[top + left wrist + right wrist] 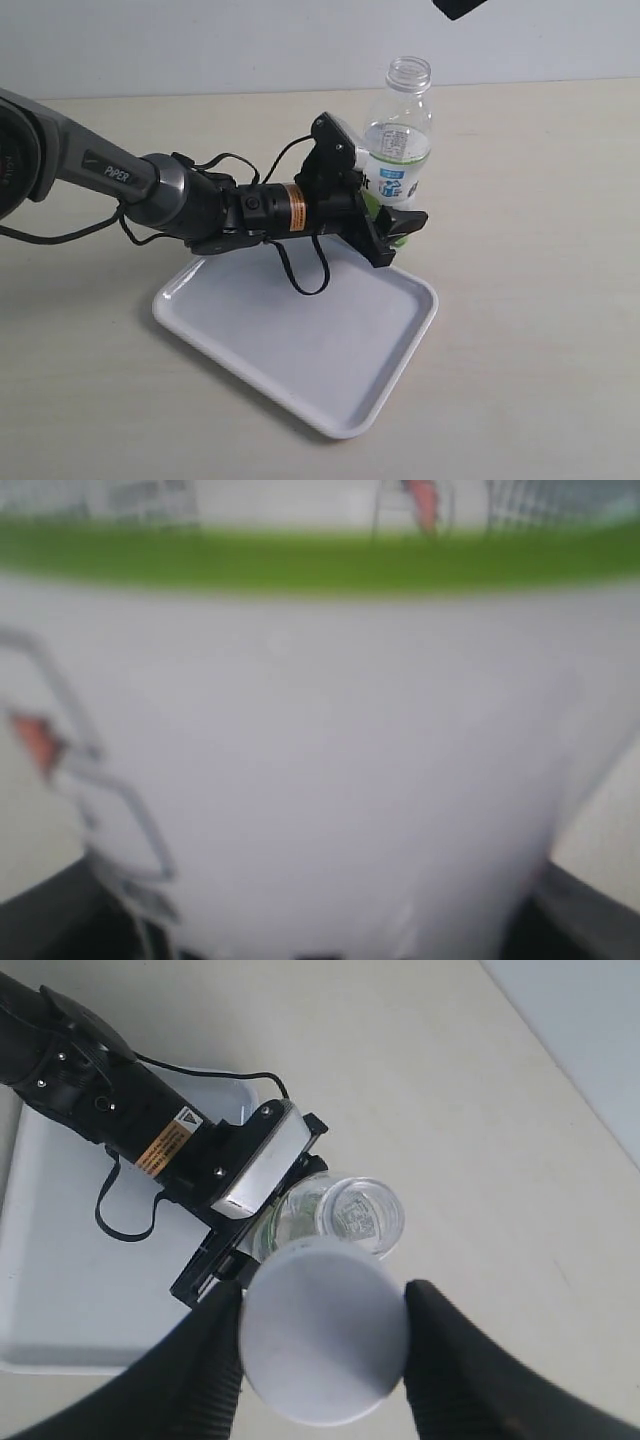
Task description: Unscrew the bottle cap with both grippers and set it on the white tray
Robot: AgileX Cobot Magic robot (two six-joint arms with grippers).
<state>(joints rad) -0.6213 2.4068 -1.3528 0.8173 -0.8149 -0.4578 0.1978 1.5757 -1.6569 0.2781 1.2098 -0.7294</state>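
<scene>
One bottle (398,135), uncapped and upright beside the one white tray (300,350) on the bench (540,320), is clamped low by the left gripper (392,218). The right gripper (322,1358) pinches the single bottle cap (320,1328) above the bottle's open neck.

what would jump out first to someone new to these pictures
The left hand clamps the bottle around its label, beside the tray. The bottle's neck is open: the cap is already off, held in the right hand higher up, near the mouth.
</scene>
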